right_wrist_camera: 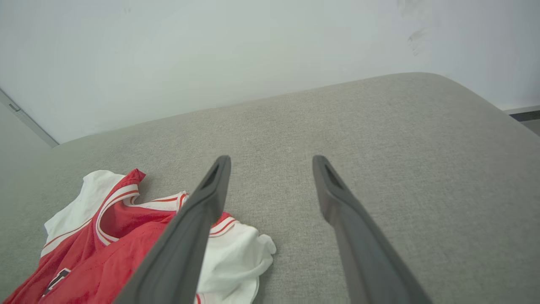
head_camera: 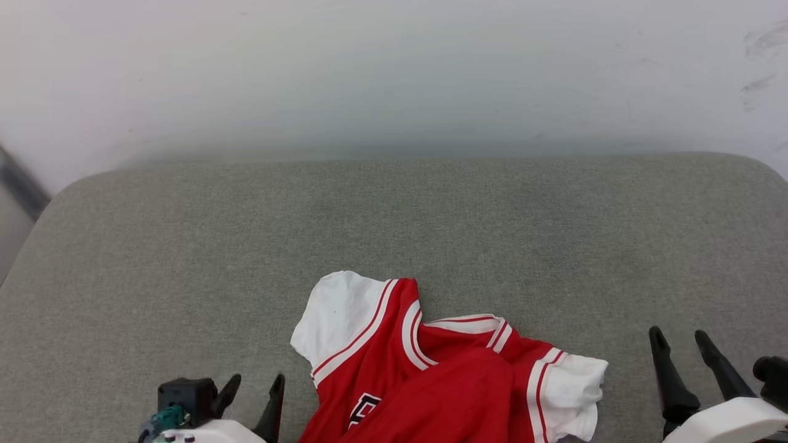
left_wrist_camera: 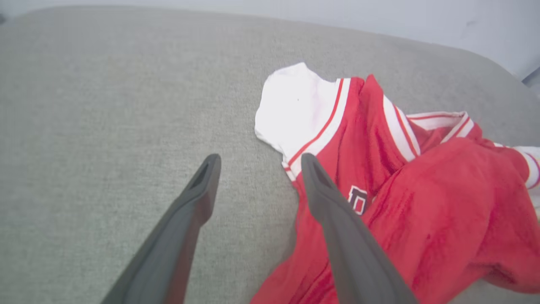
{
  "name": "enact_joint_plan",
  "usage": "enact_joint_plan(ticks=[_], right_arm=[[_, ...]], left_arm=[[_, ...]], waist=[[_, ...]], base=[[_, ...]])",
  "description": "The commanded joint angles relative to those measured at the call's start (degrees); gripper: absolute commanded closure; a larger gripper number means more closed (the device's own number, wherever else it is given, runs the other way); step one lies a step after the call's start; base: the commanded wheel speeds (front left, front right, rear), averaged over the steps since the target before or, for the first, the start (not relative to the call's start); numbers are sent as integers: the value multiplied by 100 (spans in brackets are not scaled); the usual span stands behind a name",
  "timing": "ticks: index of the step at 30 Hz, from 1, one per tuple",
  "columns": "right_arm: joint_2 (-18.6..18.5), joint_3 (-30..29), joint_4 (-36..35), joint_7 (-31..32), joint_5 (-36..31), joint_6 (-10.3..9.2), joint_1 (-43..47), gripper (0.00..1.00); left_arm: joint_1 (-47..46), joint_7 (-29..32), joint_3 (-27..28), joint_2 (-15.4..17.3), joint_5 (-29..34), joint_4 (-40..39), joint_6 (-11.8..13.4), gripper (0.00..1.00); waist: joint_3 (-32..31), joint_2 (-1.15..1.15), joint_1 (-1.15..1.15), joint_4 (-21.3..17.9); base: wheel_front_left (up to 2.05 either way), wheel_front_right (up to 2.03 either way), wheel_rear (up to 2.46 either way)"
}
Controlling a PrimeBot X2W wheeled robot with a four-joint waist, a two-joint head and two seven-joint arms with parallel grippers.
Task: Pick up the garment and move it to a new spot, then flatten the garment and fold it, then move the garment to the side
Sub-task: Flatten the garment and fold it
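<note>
The garment (head_camera: 431, 375), a red jersey with white sleeves and red-white striped trim, lies crumpled near the front edge of the grey padded surface (head_camera: 394, 234). It also appears in the left wrist view as the garment (left_wrist_camera: 422, 198) and in the right wrist view as the garment (right_wrist_camera: 105, 249). Part of its black lettering (head_camera: 363, 409) shows among the folds. My left gripper (head_camera: 255, 384) stands open just left of the garment, nothing between its fingers (left_wrist_camera: 202, 185). My right gripper (head_camera: 682, 341) stands open to the garment's right, above bare cushion, its fingers (right_wrist_camera: 325, 177) spread wide.
A pale wall (head_camera: 394, 74) rises behind the grey cushion, with dark scuff marks (head_camera: 760, 61) at its upper right. The cushion's rounded far corners show at left and right. A dark strip (head_camera: 21, 181) runs along the wall at far left.
</note>
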Motion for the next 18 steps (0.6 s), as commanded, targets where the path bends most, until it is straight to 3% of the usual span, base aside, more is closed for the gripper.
enact_joint_plan(ticks=[1, 8, 14, 18], right_arm=[[5, -5, 12, 56, 44, 0, 83, 0], [5, -133, 229, 813, -81, 0, 171, 0], [-14, -121, 402, 1784, -262, 0, 36, 0], [-287, 208, 458, 2519, -270, 0, -290, 0]], left_arm=[[-98, -135, 37, -25, 78, -49, 31, 0], [-352, -928, 294, -117, 433, -402, 222, 0], [-453, -1054, 437, -45, 540, -715, 387, 0], [-542, -1087, 519, 16, 577, -934, 442, 0]], waist=[[-10, 0, 0, -8], [-11, 0, 0, 14], [95, 0, 0, 113], [349, 0, 0, 209]], base=[[0, 0, 0], [0, 0, 0], [0, 0, 0], [0, 0, 0]])
